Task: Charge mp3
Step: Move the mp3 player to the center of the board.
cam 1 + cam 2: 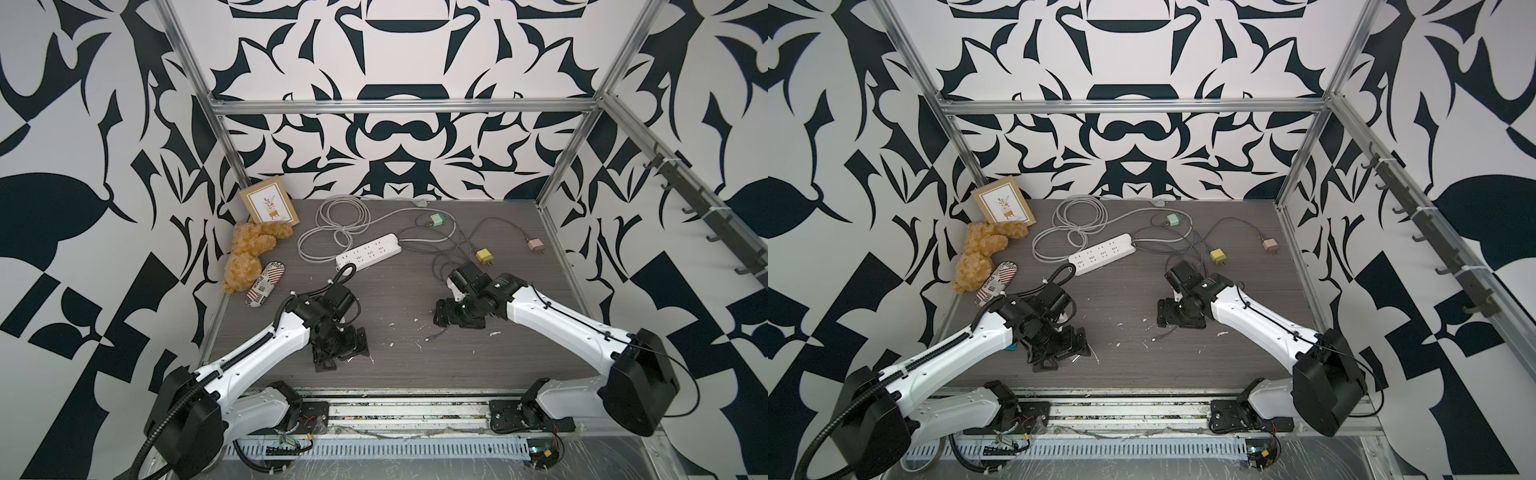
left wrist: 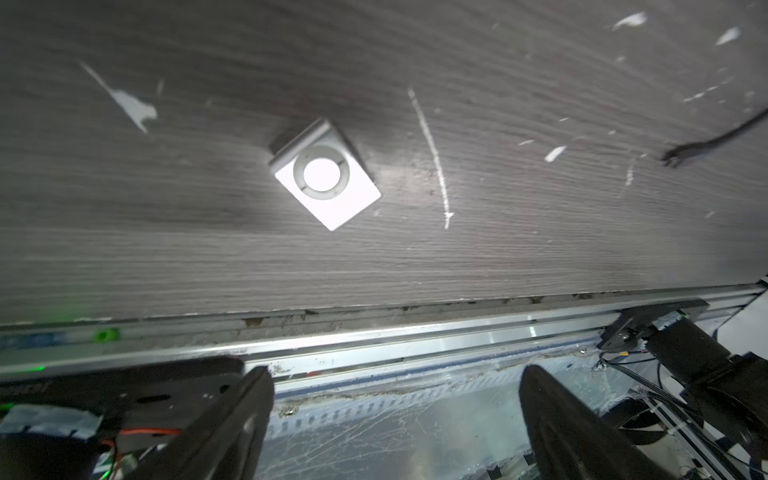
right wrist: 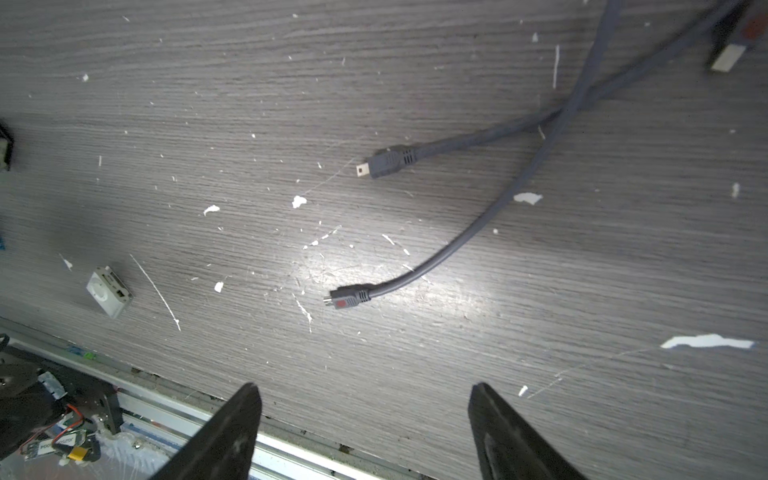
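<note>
A grey wood-grain surface (image 1: 395, 291), flecked with white scraps, carries everything. The left arm (image 1: 257, 345) and right arm (image 1: 561, 320) reach in from the near edge, and both bend down over the front half.

A bear (image 1: 249, 253) lies against the left wall. A card (image 1: 270, 206) leans in the far left corner behind it, and a slipper (image 1: 266, 284) lies just beside its near end. A white strip (image 1: 369, 250) lies at a slant near the middle, and its grey cord (image 1: 336, 224) loops loosely behind it.

The left pincer (image 2: 397, 370) stands wide open and has hold of nothing. The right pincer (image 3: 365, 386) is also spread wide and empty.

Thin dark cables (image 3: 577, 99) cross under the right arm. They run back toward three small chargers on the right: green (image 1: 436, 219), yellow (image 1: 484, 256) and pink (image 1: 536, 244), each well apart from the others.

The mp3 (image 2: 326, 174) lies flat and face up on the surface near the front rail, below the left pincer and touching neither finger. It is small, pale and rectangular, with a ring control on its face. A long white streak marks the surface just beside it.

Two cable ends rest loose below the right pincer. One is a bare plug (image 3: 386, 162), and the other is a plug with a red dot (image 3: 347, 299). Both are well apart from the mp3.
</note>
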Motion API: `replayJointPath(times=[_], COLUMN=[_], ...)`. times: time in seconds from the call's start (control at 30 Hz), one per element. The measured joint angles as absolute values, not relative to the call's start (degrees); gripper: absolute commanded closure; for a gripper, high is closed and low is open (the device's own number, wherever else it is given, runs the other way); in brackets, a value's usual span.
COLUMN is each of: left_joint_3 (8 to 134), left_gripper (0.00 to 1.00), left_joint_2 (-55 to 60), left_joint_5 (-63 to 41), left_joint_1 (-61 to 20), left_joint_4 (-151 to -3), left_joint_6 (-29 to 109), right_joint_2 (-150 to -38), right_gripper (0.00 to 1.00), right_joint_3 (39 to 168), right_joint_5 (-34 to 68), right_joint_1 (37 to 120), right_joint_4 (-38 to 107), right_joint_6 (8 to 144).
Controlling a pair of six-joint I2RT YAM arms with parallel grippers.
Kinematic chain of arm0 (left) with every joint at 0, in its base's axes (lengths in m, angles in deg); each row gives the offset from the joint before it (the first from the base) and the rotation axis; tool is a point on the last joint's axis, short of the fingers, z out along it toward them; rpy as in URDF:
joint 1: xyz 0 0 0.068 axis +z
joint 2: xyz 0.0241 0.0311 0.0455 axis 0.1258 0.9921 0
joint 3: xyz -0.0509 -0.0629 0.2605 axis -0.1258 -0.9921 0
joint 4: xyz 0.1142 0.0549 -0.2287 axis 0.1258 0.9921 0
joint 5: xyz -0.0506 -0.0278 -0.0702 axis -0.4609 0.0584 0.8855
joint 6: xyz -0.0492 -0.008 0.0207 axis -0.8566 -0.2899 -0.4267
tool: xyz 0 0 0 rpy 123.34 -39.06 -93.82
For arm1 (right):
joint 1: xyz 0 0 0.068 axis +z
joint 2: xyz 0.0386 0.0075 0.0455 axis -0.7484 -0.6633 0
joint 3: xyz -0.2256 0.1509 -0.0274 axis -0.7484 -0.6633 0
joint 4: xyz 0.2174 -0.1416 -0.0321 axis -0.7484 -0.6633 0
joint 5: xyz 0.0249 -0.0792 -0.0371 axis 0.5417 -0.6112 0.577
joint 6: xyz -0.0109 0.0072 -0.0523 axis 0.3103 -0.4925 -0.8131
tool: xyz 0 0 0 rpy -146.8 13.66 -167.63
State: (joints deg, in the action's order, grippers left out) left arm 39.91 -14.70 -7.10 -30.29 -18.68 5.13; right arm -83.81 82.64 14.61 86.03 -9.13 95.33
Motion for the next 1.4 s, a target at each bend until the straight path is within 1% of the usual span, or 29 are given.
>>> replayJointPath(times=[0.13, 0.17, 0.2, 0.4, 0.6, 0.8, 1.0, 1.2, 1.4], left_joint_3=[36.7, 36.0, 35.3, 33.1, 33.2, 36.3, 39.3, 41.4, 42.8], left_gripper=[0.14, 0.19, 0.21, 0.26, 0.29, 0.35, 0.40, 0.42, 0.50], left_joint_2=[-14.6, -14.6, -14.5, -12.2, -8.7, -1.4, 2.7, 4.9, 6.0], left_joint_5=[-5.5, -5.4, -5.4, -6.2, -8.3, -10.7, -12.0, -13.2, -14.9], left_joint_1=[-30.3, -30.3, -30.2, -28.3, -25.8, -25.1, -25.0, -24.9, -24.0], left_joint_4=[-21.5, -22.2, -22.8, -26.7, -28.8, -28.6, -29.0, -29.0, -29.0], left_joint_6=[0.4, -0.5, -1.5, -5.5, -5.9, -4.0, -2.6, -2.0, -0.8], right_joint_2=[-85.0, -85.1, -85.2, -85.4, -85.4, -85.4, -85.4, -85.4, -85.4], right_gripper=[0.19, 0.19, 0.19, 0.20, 0.21, 0.22, 0.23, 0.24, 0.24], right_joint_3=[83.7, 83.7, 83.7, 83.7, 83.7, 83.1, 82.8, 82.6, 81.8], right_joint_5=[14.6, 14.6, 14.6, 14.7, 14.8, 14.9, 15.0, 15.2, 15.4], right_joint_1=[87.1, 87.3, 87.4, 88.0, 88.1, 88.2, 88.3, 88.3, 88.3], right_joint_4=[-8.1, -7.9, -7.9, -7.6, -7.5, -7.1, -7.1, -7.1, -6.8], right_joint_6=[95.2, 95.2, 95.1, 95.1, 94.9, 94.9, 94.7, 94.4, 94.3])
